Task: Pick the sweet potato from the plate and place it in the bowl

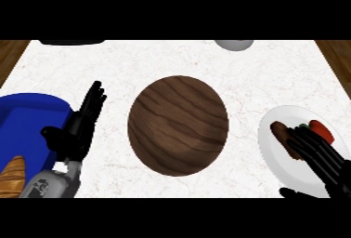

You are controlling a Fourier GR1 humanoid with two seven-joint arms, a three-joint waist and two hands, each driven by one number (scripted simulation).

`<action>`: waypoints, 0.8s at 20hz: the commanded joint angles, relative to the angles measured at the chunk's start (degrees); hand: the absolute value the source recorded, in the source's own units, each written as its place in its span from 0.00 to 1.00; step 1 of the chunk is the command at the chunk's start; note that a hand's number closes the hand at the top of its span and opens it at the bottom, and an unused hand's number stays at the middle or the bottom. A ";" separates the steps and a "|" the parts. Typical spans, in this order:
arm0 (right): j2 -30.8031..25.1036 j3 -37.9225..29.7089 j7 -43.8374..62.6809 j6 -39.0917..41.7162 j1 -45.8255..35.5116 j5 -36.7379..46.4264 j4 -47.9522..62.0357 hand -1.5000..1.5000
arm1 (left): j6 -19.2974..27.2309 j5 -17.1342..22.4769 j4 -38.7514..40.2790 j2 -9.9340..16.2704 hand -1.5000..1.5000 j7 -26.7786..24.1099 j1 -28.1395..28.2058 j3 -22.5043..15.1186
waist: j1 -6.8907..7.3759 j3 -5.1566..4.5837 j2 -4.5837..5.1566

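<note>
Sweet potato (280, 131) sits on the white plate (284, 174) at the right of the surface (171, 60), brown, at the plate's upper left, not yet lifted.

Left to right:
- Blue container (27, 111) at far left, with what looks like a baguette (14, 176) at its lower edge. Not part of the task.
- Left hand (77, 125) beside it, fingers straight and up, holding nothing, resting.
- Wooden bowl (179, 125) in the middle, nothing in it.
- Plate holds the sweet potato and a red item, maybe a tomato (321, 131), just beside it.
- Right hand (316, 155) over the plate, fingers extended toward the sweet potato, fingertips at or touching it, not curled round it.

Risks, my read:
- Red item is close; fingers closing could catch it too or knock it off the plate.
- Fingers come in along the potato's length, so it may roll or slide toward the rim instead of seating in the grip.
- Grey object (234, 44) and dark one (72, 42) at the far edge are well clear.
</note>
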 commanded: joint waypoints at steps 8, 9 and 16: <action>-1.77 0.04 29.06 14.93 0.35 11.46 -10.12 0.00 | -0.84 -1.76 0.90 -1.75 0.50 3.46 -3.61 1.38 | 0.95 0.01 0.14; -0.31 1.36 32.27 16.74 -1.76 12.38 -9.10 0.00 | -2.20 -1.50 1.55 -1.49 0.50 1.79 -2.84 1.80 | 1.27 0.00 0.20; 3.92 2.04 34.50 20.88 -9.23 16.63 4.00 0.00 | -1.87 -4.29 1.20 -5.03 0.50 1.86 -1.20 0.65 | 1.53 0.07 0.23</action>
